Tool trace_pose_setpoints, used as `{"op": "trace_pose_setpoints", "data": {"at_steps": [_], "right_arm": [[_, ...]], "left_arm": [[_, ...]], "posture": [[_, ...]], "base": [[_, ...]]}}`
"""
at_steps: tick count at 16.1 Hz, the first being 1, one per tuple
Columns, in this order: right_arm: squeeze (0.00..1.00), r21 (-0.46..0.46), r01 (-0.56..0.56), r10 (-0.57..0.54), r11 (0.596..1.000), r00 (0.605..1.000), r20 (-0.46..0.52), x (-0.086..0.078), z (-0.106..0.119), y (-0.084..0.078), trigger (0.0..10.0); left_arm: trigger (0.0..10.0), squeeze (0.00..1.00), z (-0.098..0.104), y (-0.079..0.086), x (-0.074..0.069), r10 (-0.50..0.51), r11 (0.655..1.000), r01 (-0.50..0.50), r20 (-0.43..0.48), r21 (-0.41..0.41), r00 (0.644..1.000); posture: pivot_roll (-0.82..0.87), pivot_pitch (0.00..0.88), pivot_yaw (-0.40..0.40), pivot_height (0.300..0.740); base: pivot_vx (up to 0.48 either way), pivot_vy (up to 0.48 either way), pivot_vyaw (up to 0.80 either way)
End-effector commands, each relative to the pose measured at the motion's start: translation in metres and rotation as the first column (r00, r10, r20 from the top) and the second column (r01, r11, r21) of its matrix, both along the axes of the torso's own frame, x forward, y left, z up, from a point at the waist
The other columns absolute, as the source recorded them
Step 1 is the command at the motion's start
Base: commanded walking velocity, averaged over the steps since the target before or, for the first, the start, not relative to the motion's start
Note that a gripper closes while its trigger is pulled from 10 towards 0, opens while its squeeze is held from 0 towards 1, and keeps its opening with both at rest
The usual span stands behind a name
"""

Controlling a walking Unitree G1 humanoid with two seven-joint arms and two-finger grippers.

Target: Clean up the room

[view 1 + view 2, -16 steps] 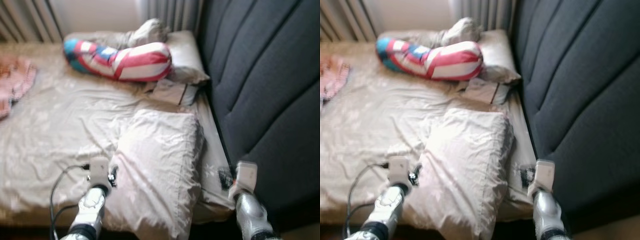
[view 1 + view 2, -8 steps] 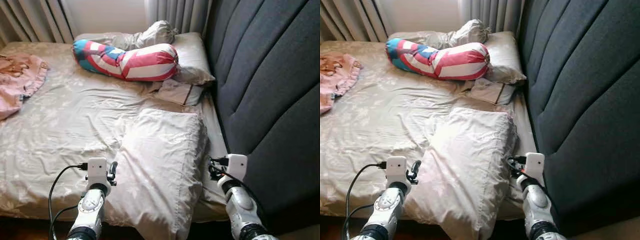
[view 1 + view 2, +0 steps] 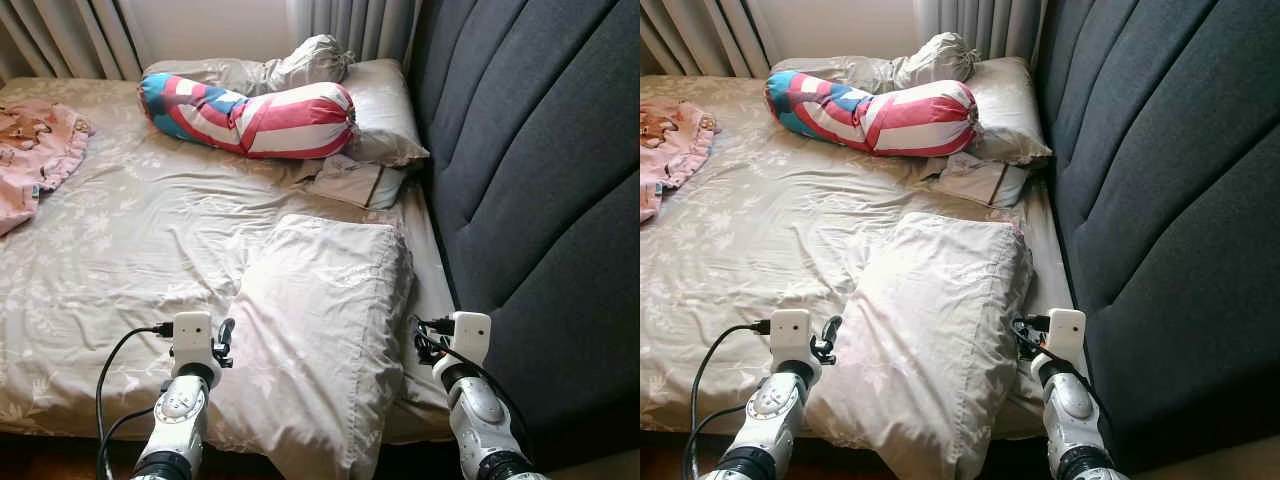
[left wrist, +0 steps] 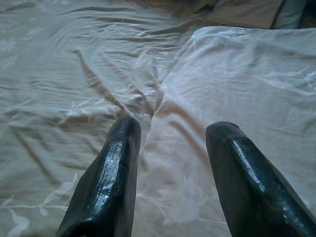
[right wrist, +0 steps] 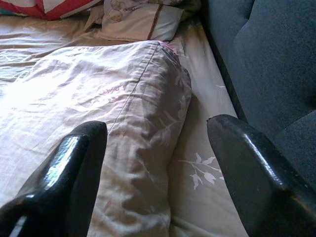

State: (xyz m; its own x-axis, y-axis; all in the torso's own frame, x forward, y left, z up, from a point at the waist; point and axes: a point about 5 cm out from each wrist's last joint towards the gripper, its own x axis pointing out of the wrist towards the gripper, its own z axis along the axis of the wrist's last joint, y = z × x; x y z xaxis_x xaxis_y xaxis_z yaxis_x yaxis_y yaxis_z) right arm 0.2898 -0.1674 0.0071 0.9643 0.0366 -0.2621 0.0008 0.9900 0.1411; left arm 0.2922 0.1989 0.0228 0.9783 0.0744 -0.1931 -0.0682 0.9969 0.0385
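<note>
Head stereo pair looks forward and down across the beige floral-sheeted bed [image 3: 120, 230], while both wrist cameras sit low and close, sharing the pale crumpled pillow [image 4: 237, 74] from opposite sides.

A wide bed [image 3: 130, 250] covered in a creased beige sheet with a pale leaf print is running along a dark grey padded headboard [image 3: 530, 170]. A large beige pillow [image 3: 325, 330] is lying flat on the sheet near the bed's front edge, one corner hanging over it. A red, white and blue striped bolster cushion [image 3: 250, 112] is resting across the far part, leaning against a second beige pillow [image 3: 385, 115] by the headboard. A small folded beige cloth [image 3: 352, 182] is sitting just in front of them. A crumpled pink garment [image 3: 35, 150] is lying at the bed's far left.
</note>
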Motion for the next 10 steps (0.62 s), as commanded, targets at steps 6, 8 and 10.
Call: {"op": "trace_pose_setpoints", "data": {"at_steps": [6, 8, 10], "right_arm": [[0.0, -0.005, -0.012, 0.011, 1.0, 0.999, -0.032, -0.0042, -0.0057, 0.0027, 10.0], [0.0, -0.008, -0.016, 0.016, 1.0, 0.999, -0.03, -0.0042, -0.0054, 0.0031, 10.0], [0.0, -0.008, -0.017, 0.017, 1.0, 0.999, -0.03, -0.0042, -0.0055, 0.0034, 10.0]], "left_arm": [[10.0, 0.0, -0.001, 0.0001, -0.0013, -0.019, 1.0, 0.019, -0.005, 0.006, 1.0], [10.0, 0.0, -0.0009, -0.0002, -0.0012, -0.022, 1.0, 0.022, -0.005, 0.005, 1.0], [10.0, 0.0, -0.0007, -0.0005, -0.0008, -0.026, 1.0, 0.026, -0.004, 0.005, 1.0]], "posture": [[-0.15, 0.069, -0.072, 0.74], [-0.15, 0.061, -0.072, 0.74], [-0.15, 0.058, -0.072, 0.74]], "base": [[0.04, 0.0, 0.0], [0.264, 0.0, 0.0], [0.277, 0.0, 0.0]]}}
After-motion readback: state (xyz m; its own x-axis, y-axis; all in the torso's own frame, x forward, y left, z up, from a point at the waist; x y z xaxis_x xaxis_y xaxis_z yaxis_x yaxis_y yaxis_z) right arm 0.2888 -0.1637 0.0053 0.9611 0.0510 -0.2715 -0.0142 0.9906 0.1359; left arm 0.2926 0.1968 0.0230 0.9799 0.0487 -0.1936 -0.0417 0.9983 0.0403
